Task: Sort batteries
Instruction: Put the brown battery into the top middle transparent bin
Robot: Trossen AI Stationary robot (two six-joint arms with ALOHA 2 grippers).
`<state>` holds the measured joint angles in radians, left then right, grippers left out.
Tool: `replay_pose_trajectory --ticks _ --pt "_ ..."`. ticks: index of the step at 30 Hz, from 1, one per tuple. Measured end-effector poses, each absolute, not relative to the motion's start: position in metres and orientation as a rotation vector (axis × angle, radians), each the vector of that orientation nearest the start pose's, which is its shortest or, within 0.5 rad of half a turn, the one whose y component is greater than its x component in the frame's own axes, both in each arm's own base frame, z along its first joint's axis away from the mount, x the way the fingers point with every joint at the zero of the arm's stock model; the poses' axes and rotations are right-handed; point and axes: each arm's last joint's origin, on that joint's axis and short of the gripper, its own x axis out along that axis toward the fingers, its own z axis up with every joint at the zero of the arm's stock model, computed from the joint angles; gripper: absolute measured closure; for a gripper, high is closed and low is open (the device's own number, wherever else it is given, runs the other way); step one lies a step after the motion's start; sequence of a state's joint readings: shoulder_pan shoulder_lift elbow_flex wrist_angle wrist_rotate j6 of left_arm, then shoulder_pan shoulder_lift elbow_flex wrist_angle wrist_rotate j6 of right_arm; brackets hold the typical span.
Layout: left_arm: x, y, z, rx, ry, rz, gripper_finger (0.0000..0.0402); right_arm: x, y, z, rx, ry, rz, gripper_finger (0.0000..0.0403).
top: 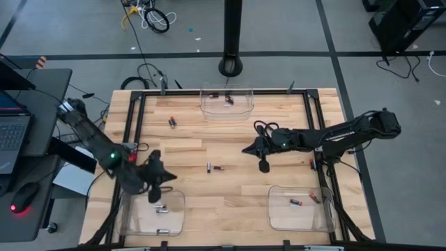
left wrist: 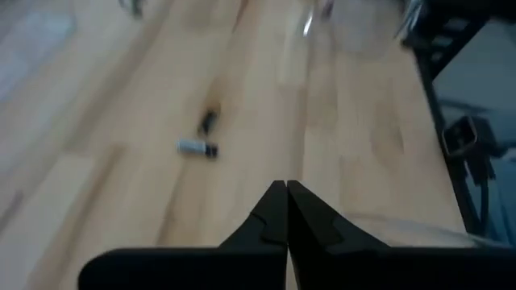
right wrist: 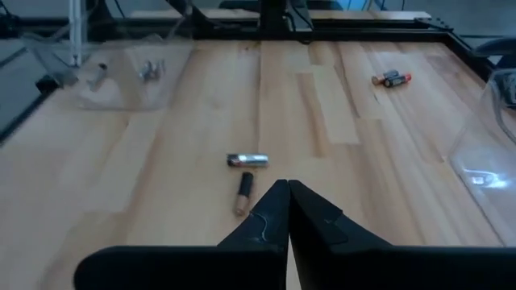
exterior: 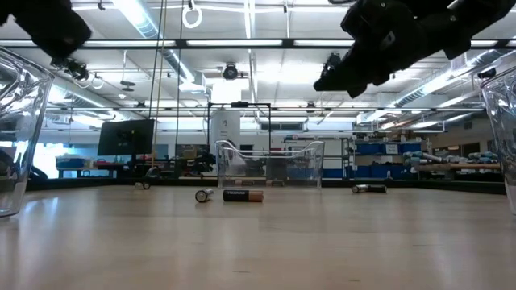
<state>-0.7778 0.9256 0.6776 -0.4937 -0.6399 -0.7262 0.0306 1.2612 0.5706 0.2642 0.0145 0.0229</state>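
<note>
Two small cylindrical batteries, one silvery-grey [top: 208,167] and one black with a copper end [top: 218,168], lie close together near the middle of the light wooden tabletop [top: 230,195]; two more dark cells lie toward the far left. They look light, hard and smooth, likely to roll, so I'd pinch one across its barrel at mid-length.

The right gripper [top: 264,166] hangs above the table just right of that pair, fingers pressed together and empty. The left gripper [top: 155,196], clenched on nothing, hovers over the clear plastic bin at the near left corner [top: 174,216], which holds three greyish cells. The near right clear bin [top: 279,213] holds two dark ones; the far-edge bin [top: 244,104] holds a couple more.
</note>
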Motion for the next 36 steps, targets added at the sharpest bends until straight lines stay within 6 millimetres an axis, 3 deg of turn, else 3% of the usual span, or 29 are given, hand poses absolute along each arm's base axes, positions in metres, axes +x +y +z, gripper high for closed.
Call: replay_pose_trajectory --ticks 8,15,23,28,36 --pt "0.138 -0.081 0.236 -0.151 0.296 0.004 0.0398 0.288 0.025 0.198 0.078 0.515 0.001 0.0386" --pt "0.144 -0.073 0.232 -0.014 0.276 0.045 0.0397 0.334 0.035 0.178 0.129 0.66 -0.02 0.037" --pt "0.148 -0.065 0.232 0.09 0.278 0.093 0.0392 0.378 0.052 0.159 0.111 0.712 -0.044 0.0358" --pt "0.149 -0.063 0.232 0.091 0.279 0.108 0.0392 0.389 0.061 0.152 0.122 0.776 -0.078 0.0308" --pt "0.149 -0.062 0.232 0.112 0.282 0.114 0.0391 0.387 0.063 0.142 0.115 0.869 -0.153 0.0234"
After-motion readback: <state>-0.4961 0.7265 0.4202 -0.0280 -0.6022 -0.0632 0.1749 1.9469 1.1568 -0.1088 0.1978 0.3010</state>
